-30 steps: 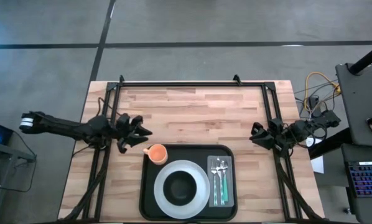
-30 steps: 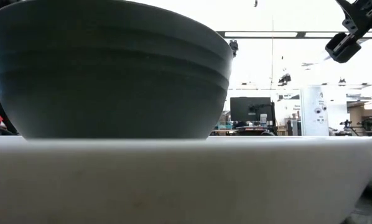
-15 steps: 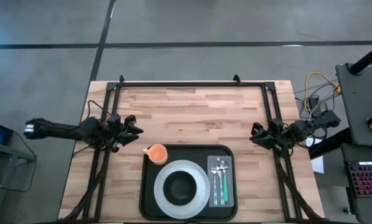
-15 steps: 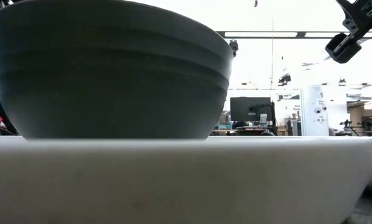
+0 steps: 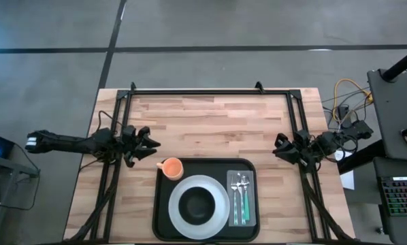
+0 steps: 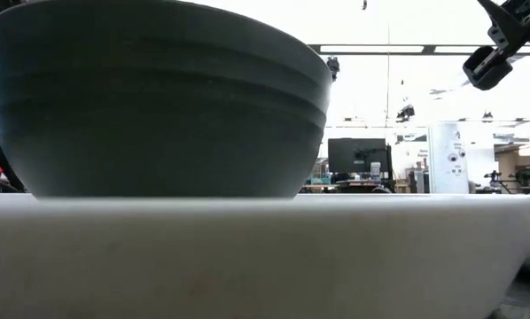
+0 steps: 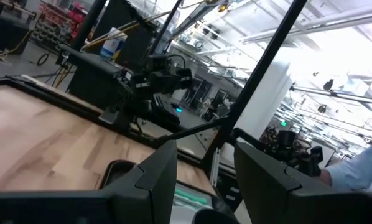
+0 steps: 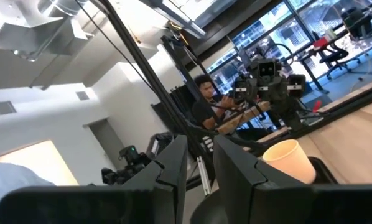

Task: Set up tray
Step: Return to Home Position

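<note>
In the high view the black tray (image 5: 164, 216) lies at the table's near middle. On it are a white plate (image 5: 220, 204) with a dark bowl (image 5: 199, 202), an orange cup (image 5: 170, 167) standing at its far left corner, and a grey napkin (image 5: 241, 199) with cutlery at the right. The low view is filled by the bowl (image 6: 159, 97) resting on the plate (image 6: 247, 257). My left gripper (image 5: 149, 143) hovers open just left of the cup. My right gripper (image 5: 278, 148) waits at the table's right side with a narrow gap between its fingers, also visible in the low view (image 6: 488, 64).
Bare wooden tabletop (image 5: 217, 122) stretches from the tray to the far edge. A black frame (image 5: 210, 91) runs along the far edge and both sides. The right wrist view shows the cup (image 8: 288, 158) and a person beyond the table.
My left gripper has come down a little, still just left of the orange cup, and stays open. The cup, plate, bowl and napkin have kept their places on the tray.
</note>
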